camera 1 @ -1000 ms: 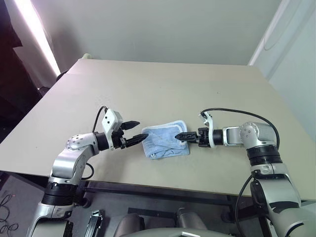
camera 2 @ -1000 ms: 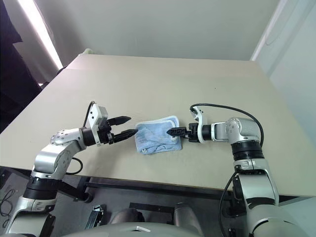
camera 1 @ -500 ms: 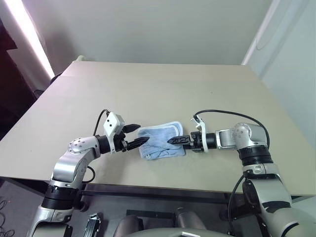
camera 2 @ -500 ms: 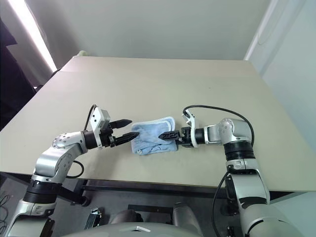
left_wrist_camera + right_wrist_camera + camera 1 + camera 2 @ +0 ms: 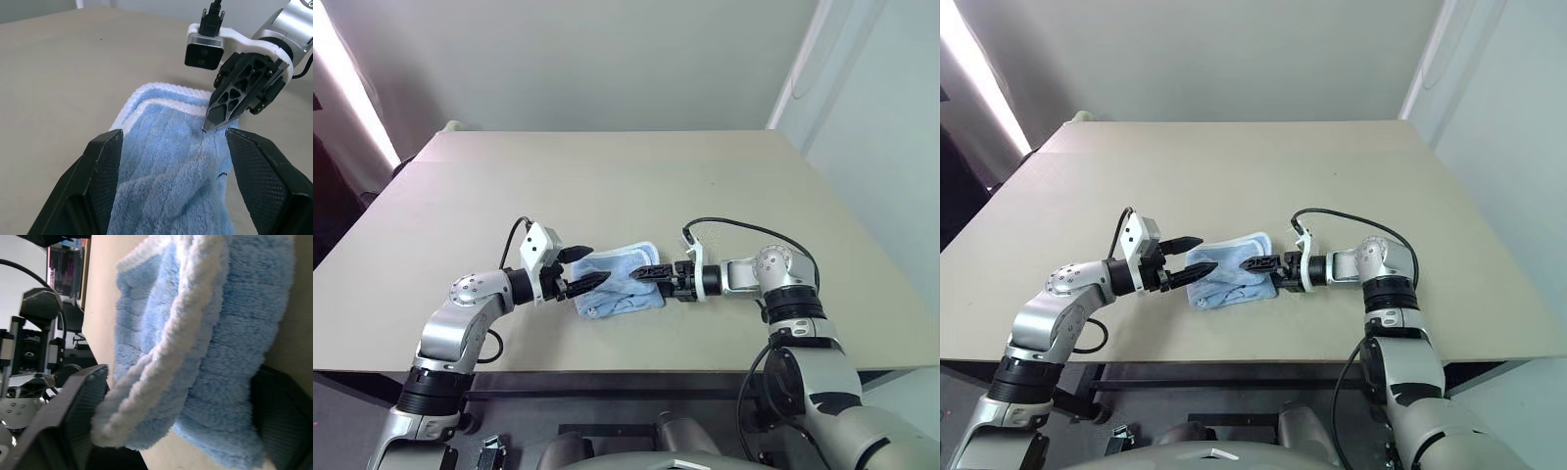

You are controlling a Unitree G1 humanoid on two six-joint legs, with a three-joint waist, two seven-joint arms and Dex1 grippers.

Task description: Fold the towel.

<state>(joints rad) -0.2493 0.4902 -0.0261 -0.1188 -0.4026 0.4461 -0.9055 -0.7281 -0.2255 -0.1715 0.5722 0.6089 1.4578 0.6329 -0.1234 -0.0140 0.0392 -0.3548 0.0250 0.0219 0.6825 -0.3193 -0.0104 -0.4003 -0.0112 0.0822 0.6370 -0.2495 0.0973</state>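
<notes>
My fingers reach the towel (image 5: 619, 286) from both sides.
Left gripper (image 5: 586, 268) is spread open; right gripper (image 5: 645, 273), I cannot tell.

Beige table (image 5: 607, 176) — pale wall (image 5: 587, 59) behind.

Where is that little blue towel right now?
In the head views the towel lies bunched on the tan table near its front edge, between the left gripper and the right gripper.
</notes>
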